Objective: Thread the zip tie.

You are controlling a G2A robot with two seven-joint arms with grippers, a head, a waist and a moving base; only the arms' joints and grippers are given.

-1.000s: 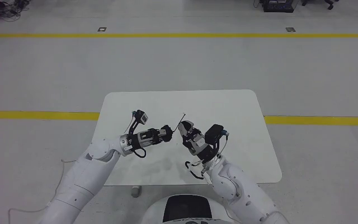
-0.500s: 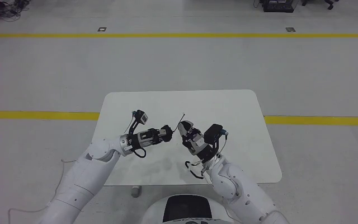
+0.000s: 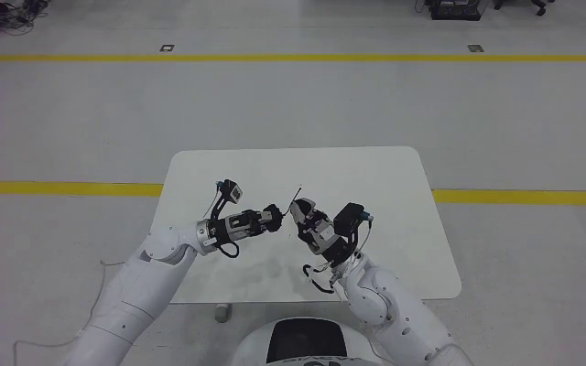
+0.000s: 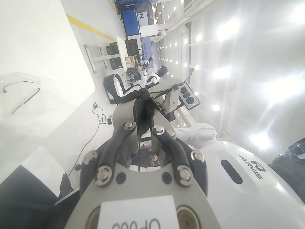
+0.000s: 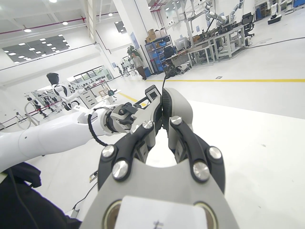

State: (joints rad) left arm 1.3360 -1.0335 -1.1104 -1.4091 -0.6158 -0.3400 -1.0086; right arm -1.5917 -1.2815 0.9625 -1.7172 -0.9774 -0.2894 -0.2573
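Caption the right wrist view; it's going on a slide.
Right gripper shut on a black zip tie above the white table, left gripper close alongside.

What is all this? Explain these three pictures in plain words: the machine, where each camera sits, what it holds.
It is a two-armed robot at a white table. The top view looks down from a camera above the arms; the other two come from a camera on each wrist, looking along that arm's gripper, a two-fingered clamp. The left gripper and the right gripper meet in the air over the table. The right one is shut on a thin black zip tie, whose end sticks up past its fingers. The left one looks shut on it too, though that is harder to see.
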